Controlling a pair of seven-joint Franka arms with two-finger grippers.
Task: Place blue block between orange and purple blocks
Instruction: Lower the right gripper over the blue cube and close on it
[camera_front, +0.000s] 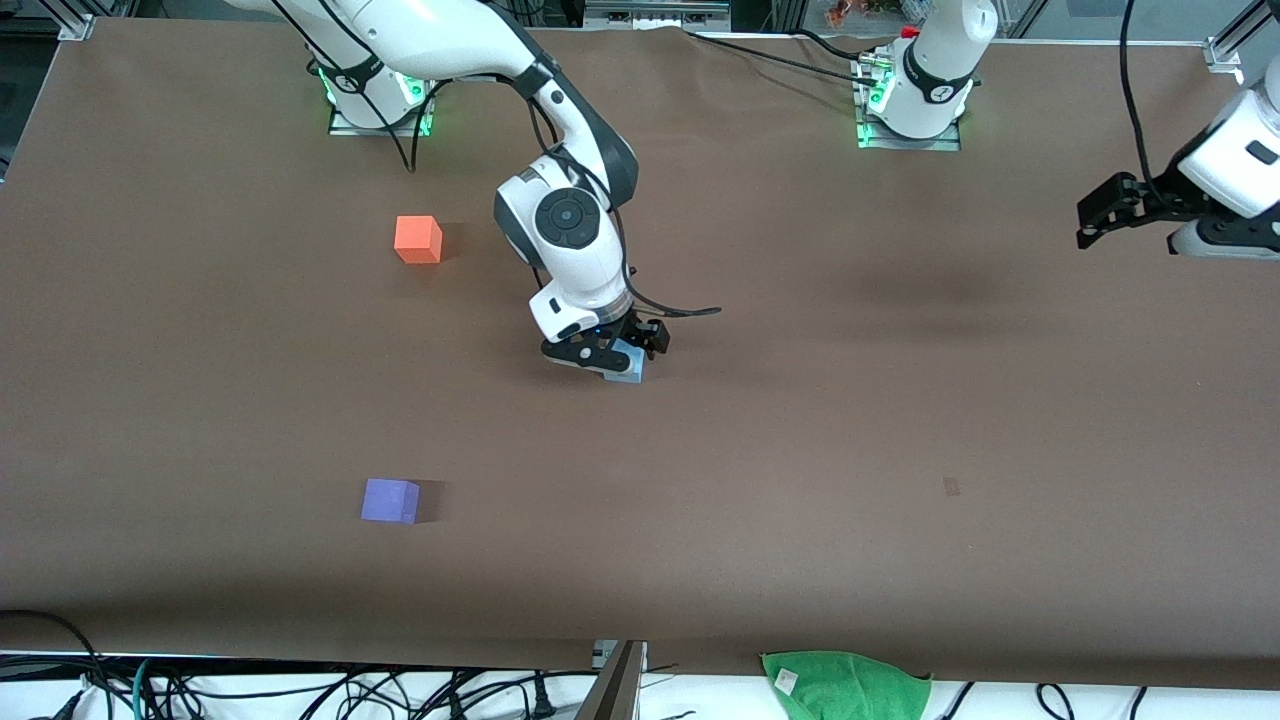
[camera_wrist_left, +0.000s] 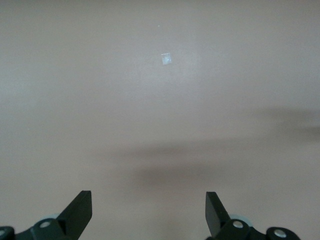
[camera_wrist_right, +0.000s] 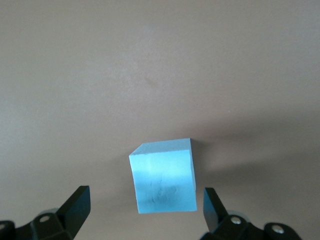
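While the right gripper hovers above the blue block, which rests on the table near its middle, the fingers are seen spread over the cube, not yet pressing its faces. The grasping step is judged to be in hand; lowering, closure and a lift are called for next, then carriage to the gap between the orange block and the purple block. The left gripper waits, fingers parted, over the left arm's end. Much of the block is hidden in the front view.
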